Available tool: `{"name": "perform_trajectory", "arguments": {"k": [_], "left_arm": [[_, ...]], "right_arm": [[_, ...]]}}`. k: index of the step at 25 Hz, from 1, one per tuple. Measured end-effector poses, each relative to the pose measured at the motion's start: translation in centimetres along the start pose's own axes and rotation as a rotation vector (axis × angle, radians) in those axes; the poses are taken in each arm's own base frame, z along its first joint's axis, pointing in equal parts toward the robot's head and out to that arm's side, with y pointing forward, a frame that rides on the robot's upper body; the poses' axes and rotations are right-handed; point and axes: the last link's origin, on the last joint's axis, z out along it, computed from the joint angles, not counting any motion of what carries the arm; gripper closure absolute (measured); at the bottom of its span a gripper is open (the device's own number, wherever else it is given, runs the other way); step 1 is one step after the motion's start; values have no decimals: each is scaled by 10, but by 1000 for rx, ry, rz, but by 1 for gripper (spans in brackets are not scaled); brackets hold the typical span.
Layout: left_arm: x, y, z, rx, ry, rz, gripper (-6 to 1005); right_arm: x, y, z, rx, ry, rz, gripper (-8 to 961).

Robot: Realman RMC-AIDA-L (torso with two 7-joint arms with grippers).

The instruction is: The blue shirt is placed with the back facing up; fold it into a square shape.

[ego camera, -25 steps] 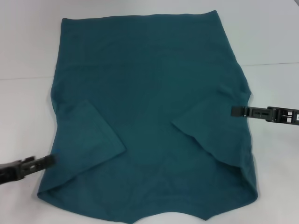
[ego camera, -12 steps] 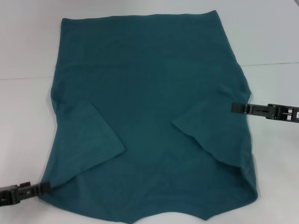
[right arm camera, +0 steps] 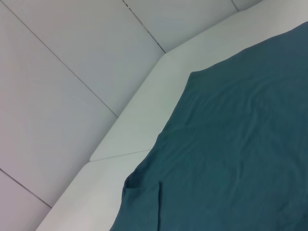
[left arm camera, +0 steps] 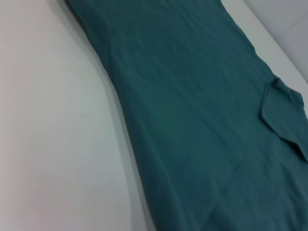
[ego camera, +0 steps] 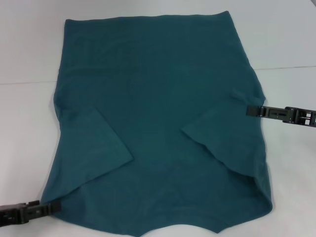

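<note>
- Teal-blue cotton T-shirt lies flat on the white table, long axis running away from the robot, both sleeves folded inward.
- Left gripper touches its near-left corner; finger state unclear.
- Right gripper hovers above its right edge; finger state unclear.
- Bare table flanks both sides.

Bright, even overhead light, faint soft shadows, no glare, mild blur in both wrist views

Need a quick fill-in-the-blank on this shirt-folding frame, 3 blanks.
1. Both sleeves of the blue shirt are folded ____ onto its back.
2. The left gripper sits at the shirt's ____ left corner.
3. The right gripper hovers above the shirt's ____ edge.

Missing words: inward; near; right
</note>
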Motion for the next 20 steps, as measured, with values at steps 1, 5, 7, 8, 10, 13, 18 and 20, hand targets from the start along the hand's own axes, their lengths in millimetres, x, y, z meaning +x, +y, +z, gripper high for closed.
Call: {"name": "perform_trajectory", "arguments": {"k": [1, 5, 7, 8, 10, 13, 18, 20], "left_arm": [[0, 0, 1, -2, -6, 1, 111], [-1, 4, 4, -14, -36, 8, 111], [1, 6, 7, -23, -49, 16, 111], [2, 7, 8, -26, -53, 20, 111], [5, 9, 11, -32, -60, 29, 111], [9, 12, 14, -39, -64, 39, 112], [14, 14, 16, -44, -62, 49, 113], [15, 14, 16, -45, -65, 54, 112]], "right_arm": [[0, 0, 0, -1, 0, 0, 26], [0, 0, 0, -2, -2, 0, 26], [0, 1, 0, -2, -3, 0, 26], [0, 1, 0, -2, -4, 1, 26], [0, 0, 0, -2, -6, 2, 26], [0, 0, -1, -2, -8, 2, 26], [0, 0, -2, 0, -11, 5, 26], [0, -1, -3, 1, -17, 8, 26]]}}
